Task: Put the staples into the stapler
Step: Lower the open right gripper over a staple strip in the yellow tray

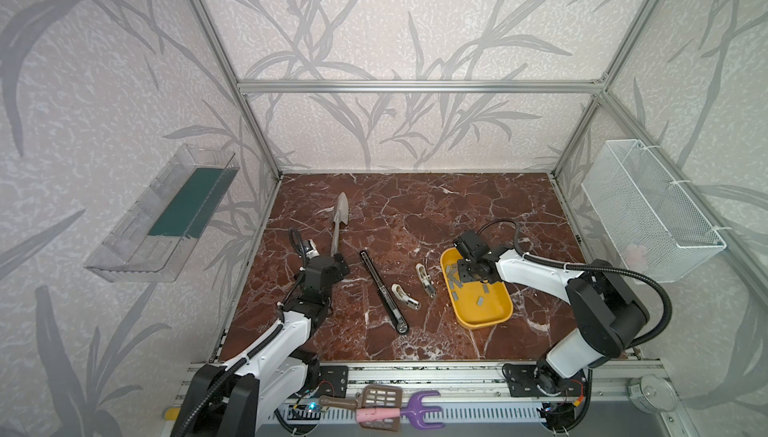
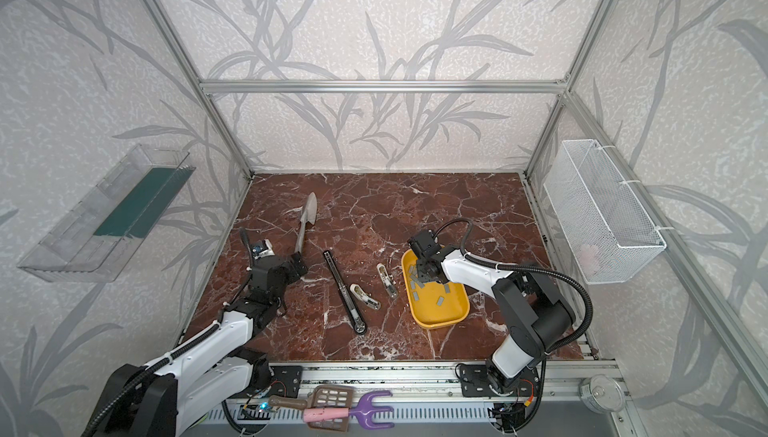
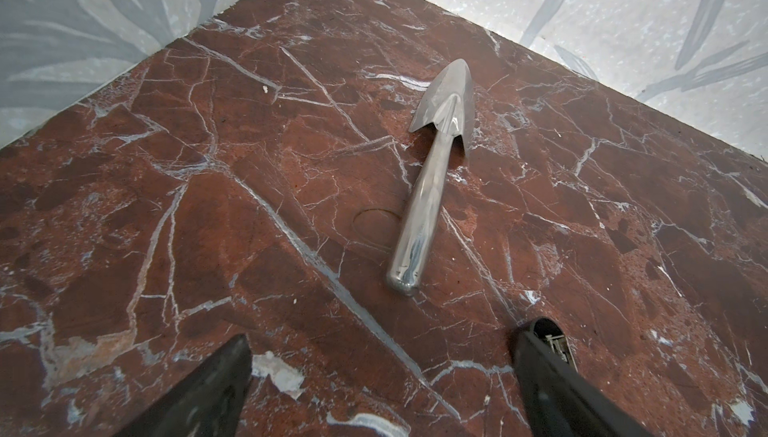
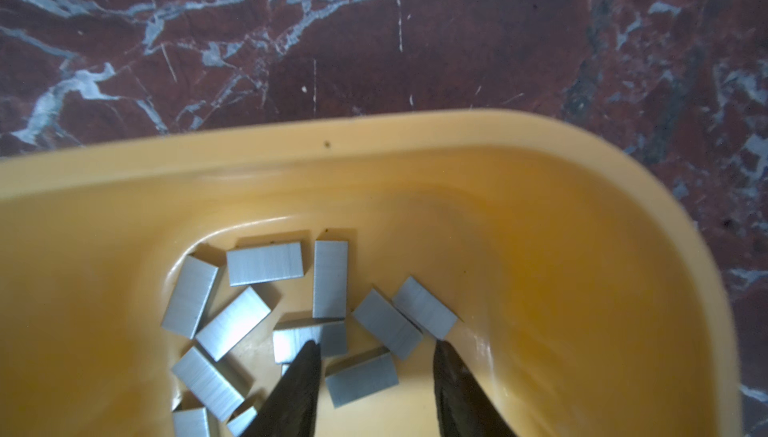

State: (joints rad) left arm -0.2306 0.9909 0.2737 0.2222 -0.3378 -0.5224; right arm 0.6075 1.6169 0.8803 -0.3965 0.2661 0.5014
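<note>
The stapler [image 1: 382,289] [image 2: 345,291], long, slim and black, lies flat near the middle of the marble table, untouched. The staples [image 1: 455,283] [image 2: 415,283] [image 4: 266,262] are several short grey strips scattered in the yellow tray [image 1: 486,310] [image 2: 440,314] [image 4: 540,214]. My right gripper [image 1: 465,277] [image 2: 424,275] [image 4: 377,345] points down into the tray's far end, open. One strip [image 4: 361,379] lies loose between its fingers, with a gap on each side. My left gripper [image 1: 336,262] [image 2: 297,266] [image 3: 382,339] is wide open and empty over bare table, left of the stapler.
A metal trowel [image 1: 337,223] [image 3: 432,190] lies just beyond my left gripper. Two curved cream-white tools with metal ends sit between stapler and tray. A wire basket [image 1: 648,210] hangs on the right wall and a clear bin [image 1: 166,214] on the left. Toy tools [image 1: 390,408] rest on the front rail.
</note>
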